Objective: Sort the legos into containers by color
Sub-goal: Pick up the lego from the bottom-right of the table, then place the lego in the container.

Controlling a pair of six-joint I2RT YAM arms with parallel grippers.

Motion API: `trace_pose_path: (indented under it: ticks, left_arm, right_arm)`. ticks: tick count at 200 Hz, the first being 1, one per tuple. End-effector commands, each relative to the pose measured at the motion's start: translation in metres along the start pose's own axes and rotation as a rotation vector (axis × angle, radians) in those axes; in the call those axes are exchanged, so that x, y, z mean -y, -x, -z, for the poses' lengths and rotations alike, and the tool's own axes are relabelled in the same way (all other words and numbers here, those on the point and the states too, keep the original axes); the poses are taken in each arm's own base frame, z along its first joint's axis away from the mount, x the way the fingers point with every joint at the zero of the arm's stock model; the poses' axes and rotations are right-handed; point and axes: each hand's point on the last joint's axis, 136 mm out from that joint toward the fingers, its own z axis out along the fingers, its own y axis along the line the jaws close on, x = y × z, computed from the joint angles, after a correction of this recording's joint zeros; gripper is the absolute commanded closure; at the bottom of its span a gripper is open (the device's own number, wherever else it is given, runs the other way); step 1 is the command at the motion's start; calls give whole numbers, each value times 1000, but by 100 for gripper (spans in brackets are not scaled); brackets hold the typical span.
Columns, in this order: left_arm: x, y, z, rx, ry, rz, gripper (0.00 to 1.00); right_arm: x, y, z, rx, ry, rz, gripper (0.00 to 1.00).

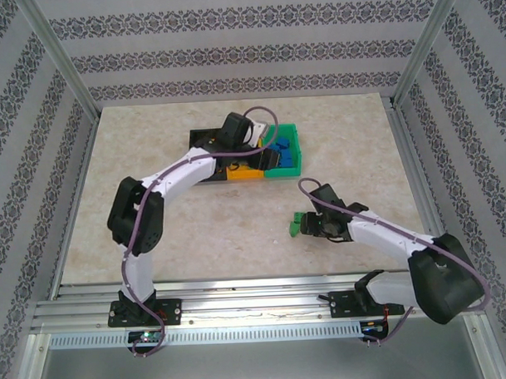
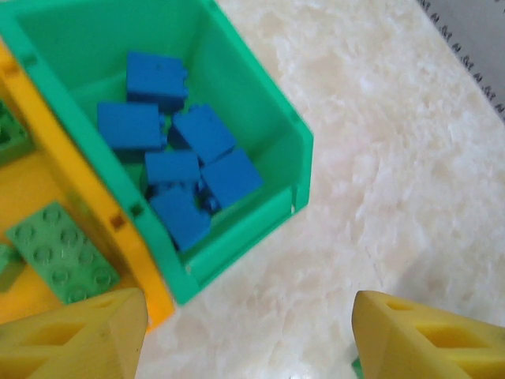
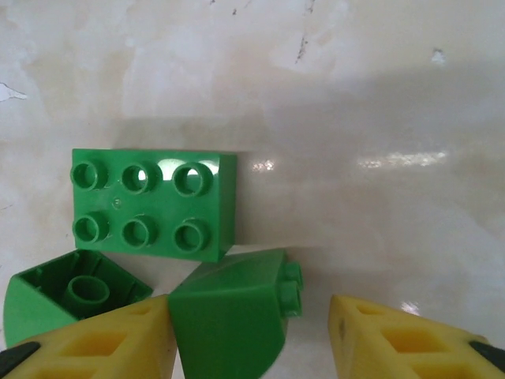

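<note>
The containers stand in a row: black (image 1: 203,141), orange (image 1: 246,175), green (image 1: 290,155). The green bin (image 2: 260,95) holds several blue legos (image 2: 185,170). Flat green legos (image 2: 61,253) lie in the orange bin (image 2: 79,189). My left gripper (image 2: 248,335) hovers open and empty over the table by the green bin's corner. My right gripper (image 3: 252,343) is low on the table, open around a curved green lego (image 3: 229,316). Its left finger touches the brick and a gap remains at the right finger. A green six-stud brick (image 3: 150,205) and an overturned green brick (image 3: 59,296) lie just beside it.
Metal frame posts (image 1: 62,71) and patterned walls enclose the pale marble table (image 1: 161,256). The green bricks (image 1: 297,225) sit mid-table right of centre, in front of the bins. The left arm (image 1: 178,175) arches over the black bin.
</note>
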Motion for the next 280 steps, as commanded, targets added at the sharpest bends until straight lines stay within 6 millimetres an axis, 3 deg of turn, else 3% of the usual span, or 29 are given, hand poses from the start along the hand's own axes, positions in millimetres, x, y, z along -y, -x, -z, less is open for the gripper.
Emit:
trace_pose_path:
  ticks: [1, 40, 69, 114, 155, 211, 238, 280]
  left_arm:
    - [5, 3, 11, 106, -7, -49, 31]
    - [-10, -33, 16, 57, 40, -15, 31]
    - [-9, -64, 11, 36, -9, 70, 31]
    - [-20, -105, 24, 22, 20, 128, 31]
    - [-27, -131, 45, -21, 73, 133, 31]
    - [-35, -143, 67, -10, 117, 144, 30]
    - [-35, -144, 74, -9, 127, 143, 30]
    - [-30, -142, 77, -2, 106, 140, 30]
  right_arm:
    - [-17, 10, -2, 8, 40, 18, 52]
    - [-28, 17, -1, 9, 70, 49, 68]
    - [-41, 36, 9, 42, 94, 81, 69]
    - [-87, 93, 34, 144, 182, 138, 69]
    - [-141, 158, 28, 195, 263, 188, 69]
    - [-208, 233, -2, 205, 374, 211, 67]
    - [-215, 255, -14, 199, 351, 220, 58]
    - [-214, 258, 3, 229, 358, 223, 54]
